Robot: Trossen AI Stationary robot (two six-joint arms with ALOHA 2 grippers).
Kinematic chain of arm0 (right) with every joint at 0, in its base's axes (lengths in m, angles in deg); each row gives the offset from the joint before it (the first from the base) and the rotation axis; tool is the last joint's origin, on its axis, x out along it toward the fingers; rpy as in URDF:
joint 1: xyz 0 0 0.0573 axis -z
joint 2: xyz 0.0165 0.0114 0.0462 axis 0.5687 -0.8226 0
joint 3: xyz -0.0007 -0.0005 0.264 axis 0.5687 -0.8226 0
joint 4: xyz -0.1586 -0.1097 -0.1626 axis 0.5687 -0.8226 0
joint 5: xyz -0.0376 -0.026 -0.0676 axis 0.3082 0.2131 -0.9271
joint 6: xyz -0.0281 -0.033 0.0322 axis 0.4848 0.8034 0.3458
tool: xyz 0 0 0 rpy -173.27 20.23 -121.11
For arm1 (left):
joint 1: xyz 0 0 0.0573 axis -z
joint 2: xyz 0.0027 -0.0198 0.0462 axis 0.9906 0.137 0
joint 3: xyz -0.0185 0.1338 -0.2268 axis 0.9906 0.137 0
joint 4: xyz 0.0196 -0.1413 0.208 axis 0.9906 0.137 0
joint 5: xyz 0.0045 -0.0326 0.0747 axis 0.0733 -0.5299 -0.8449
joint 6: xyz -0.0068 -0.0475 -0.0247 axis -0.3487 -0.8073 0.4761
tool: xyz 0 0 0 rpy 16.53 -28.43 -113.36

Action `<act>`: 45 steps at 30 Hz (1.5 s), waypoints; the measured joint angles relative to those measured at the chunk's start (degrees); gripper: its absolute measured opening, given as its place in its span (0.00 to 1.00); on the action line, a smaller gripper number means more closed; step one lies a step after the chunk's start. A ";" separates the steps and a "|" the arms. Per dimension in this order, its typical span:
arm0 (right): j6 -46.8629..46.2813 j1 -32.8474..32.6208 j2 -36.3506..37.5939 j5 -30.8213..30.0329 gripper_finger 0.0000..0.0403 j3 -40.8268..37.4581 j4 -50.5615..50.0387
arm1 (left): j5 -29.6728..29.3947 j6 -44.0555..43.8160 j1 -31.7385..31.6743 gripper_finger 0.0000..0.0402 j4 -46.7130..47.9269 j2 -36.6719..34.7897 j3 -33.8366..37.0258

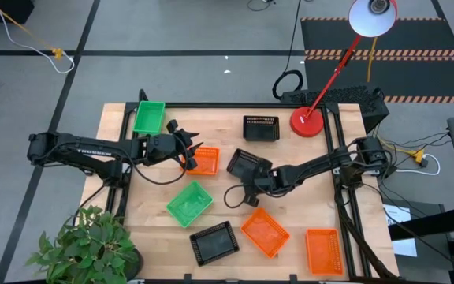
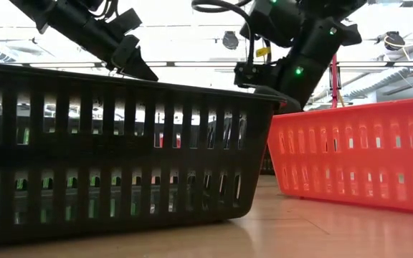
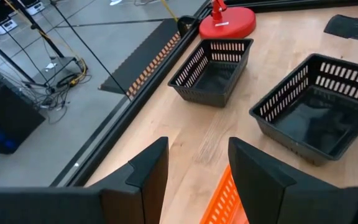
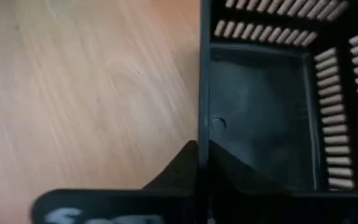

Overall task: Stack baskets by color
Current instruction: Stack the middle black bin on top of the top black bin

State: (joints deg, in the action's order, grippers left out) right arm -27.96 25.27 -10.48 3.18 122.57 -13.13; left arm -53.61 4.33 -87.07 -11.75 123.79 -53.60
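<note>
Several small slotted baskets lie on the wooden table. My right gripper (image 1: 255,177) is shut on a black basket (image 1: 247,165) at the table's middle, shown close up in the right wrist view (image 4: 260,106). My left gripper (image 1: 187,155) stands open above the left end of an orange basket (image 1: 205,162); its fingers (image 3: 148,171) are apart, with the orange wall (image 3: 221,200) below the gap. A second black basket (image 1: 261,127) rests on its bottom at the far middle. My right gripper pinches the black basket's side wall at its rim (image 4: 202,118), one finger inside and one outside. It comes slanting down from the table's right side. The basket's bottom is on the table or close over it. My left gripper does not touch the orange basket.
Green baskets lie at the far left (image 1: 149,117) and near the middle (image 1: 189,203). A black basket (image 1: 214,241) and two orange ones (image 1: 265,232) (image 1: 323,251) lie along the near edge. A red lamp base (image 1: 307,121) stands far right; a plant (image 1: 85,246) stands at the near left corner.
</note>
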 joint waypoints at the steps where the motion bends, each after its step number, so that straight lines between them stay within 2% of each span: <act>1: 0.13 -0.01 0.02 -0.03 0.02 0.01 -0.45 | 0.00 -0.04 0.00 0.42 0.01 0.01 0.00; 8: 4.65 -0.07 3.79 0.27 0.01 -0.04 -4.93 | 0.00 -0.13 0.00 0.42 0.09 0.02 0.00; 20: 31.12 1.92 19.59 -0.17 0.01 -0.04 -12.57 | 0.00 -0.13 0.00 0.42 0.73 0.04 0.00; 31: 45.55 11.92 30.37 -0.15 0.00 -0.04 -13.26 | 0.00 -0.46 0.00 0.42 0.74 0.04 0.00; 39: 54.32 20.57 31.74 0.28 0.00 -0.04 -13.25 | 0.00 -0.76 0.00 0.42 0.72 0.04 0.00; 45: 55.25 25.17 31.74 4.98 0.00 -0.04 -13.26 | 0.00 -0.76 0.00 0.42 0.72 0.04 0.00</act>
State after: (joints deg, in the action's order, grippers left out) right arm 27.29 50.44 21.25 8.16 122.54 -26.39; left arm -53.61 3.57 -87.07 -11.03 123.83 -53.60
